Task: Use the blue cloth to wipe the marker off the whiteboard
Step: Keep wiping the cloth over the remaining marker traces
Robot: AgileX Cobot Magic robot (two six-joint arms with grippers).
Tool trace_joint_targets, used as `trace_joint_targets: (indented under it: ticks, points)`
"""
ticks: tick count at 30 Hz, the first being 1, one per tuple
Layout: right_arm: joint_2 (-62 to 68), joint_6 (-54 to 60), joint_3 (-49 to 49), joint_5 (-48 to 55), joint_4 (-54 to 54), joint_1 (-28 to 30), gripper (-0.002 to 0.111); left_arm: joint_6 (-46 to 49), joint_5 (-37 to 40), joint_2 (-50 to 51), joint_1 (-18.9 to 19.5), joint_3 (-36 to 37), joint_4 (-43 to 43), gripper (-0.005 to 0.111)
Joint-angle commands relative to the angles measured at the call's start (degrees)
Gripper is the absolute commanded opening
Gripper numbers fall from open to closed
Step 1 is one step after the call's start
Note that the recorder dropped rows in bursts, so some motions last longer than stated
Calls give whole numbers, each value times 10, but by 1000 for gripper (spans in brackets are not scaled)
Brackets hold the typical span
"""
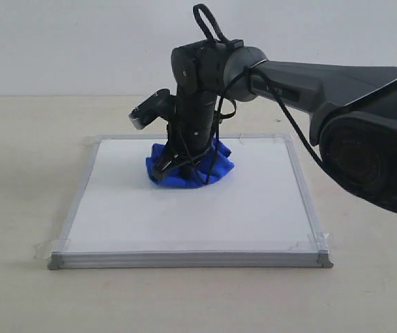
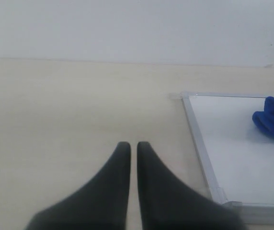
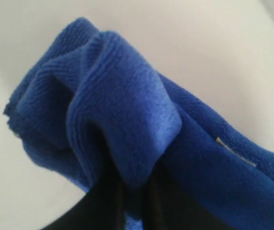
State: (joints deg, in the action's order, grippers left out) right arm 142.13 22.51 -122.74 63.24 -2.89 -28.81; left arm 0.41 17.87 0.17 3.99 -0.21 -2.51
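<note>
Pinching the blue cloth (image 1: 190,166) down onto the whiteboard (image 1: 184,222) near its far edge, the right gripper (image 3: 136,191) seems set to scrub (left gripper (image 2: 133,148), closed, waits beside it).

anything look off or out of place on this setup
Nothing stands out. The whiteboard lies flat, the blue cloth is bunched on it, pinched by the right gripper, and the left gripper is shut, off the board. No red marker shows on the bare surface.

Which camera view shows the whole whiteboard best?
The exterior view: the whiteboard shows whole, with all four frame edges. The left wrist view shows only one side; the right wrist view, just white surface behind the blue cloth.
</note>
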Motion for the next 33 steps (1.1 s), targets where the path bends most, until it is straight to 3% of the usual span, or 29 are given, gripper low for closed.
trace_joint_targets:
  ticks: [1, 5, 10, 13, 16, 21, 25, 33]
  points:
    - [13, 79, 9, 67, -76, -40, 0, 0, -5, -2, 1, 2, 2, 5]
    - [13, 77, 9, 26, -44, -56, 0, 0, -5, -2, 1, 2, 2, 5]
    - [13, -113, 9, -83, 77, -54, 0, 0, -5, -2, 1, 2, 2, 5]
    - [13, -206, 9, -48, 170, -49, 0, 0, -5, -2, 1, 2, 2, 5]
    - [13, -210, 9, 25, 211, -42, 0, 0, -5, -2, 1, 2, 2, 5]
    - [13, -148, 9, 67, 174, -35, 0, 0, -5, -2, 1, 2, 2, 5]
    - [10, -95, 9, 67, 73, -38, 0, 0, -5, -2, 1, 2, 2, 5]
    - [-3, -79, 26, 67, -16, -51, 0, 0, -5, -2, 1, 2, 2, 5]
